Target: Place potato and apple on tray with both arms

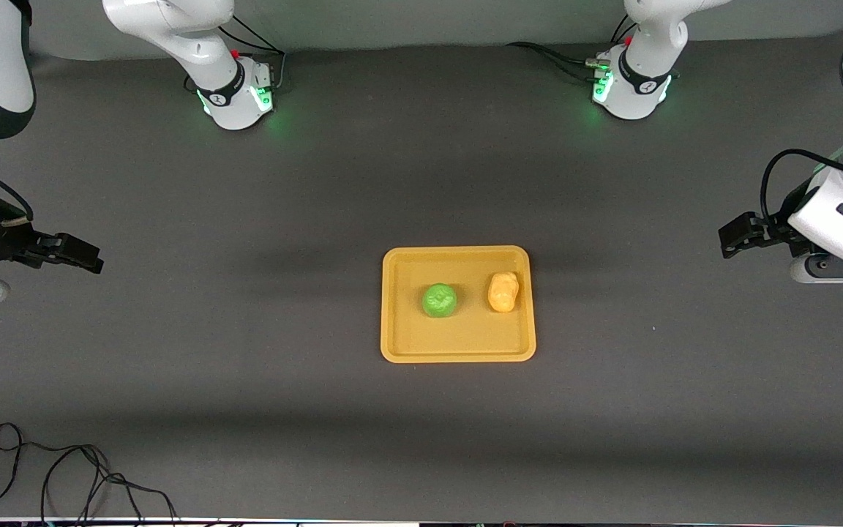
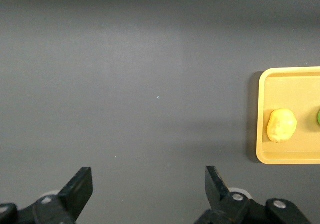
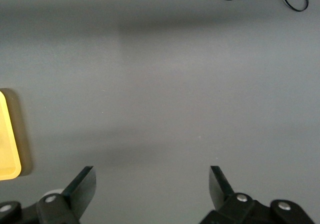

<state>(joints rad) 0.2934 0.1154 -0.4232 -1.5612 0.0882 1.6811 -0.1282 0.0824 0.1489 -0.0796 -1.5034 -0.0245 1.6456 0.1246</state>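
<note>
Apple [image 1: 439, 301] and potato [image 1: 503, 291] lie on the tray [image 1: 458, 353], midway between my released, empty left end effector [image 1: 731, 239] and right end effector [image 1: 85, 256].

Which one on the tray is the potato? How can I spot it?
Find the yellow-orange tray in the middle of the dark table. Two small things lie on it, side by side and apart. The potato is the lumpy yellow-orange one toward the left arm's end; the apple beside it is round and bright green.
</note>
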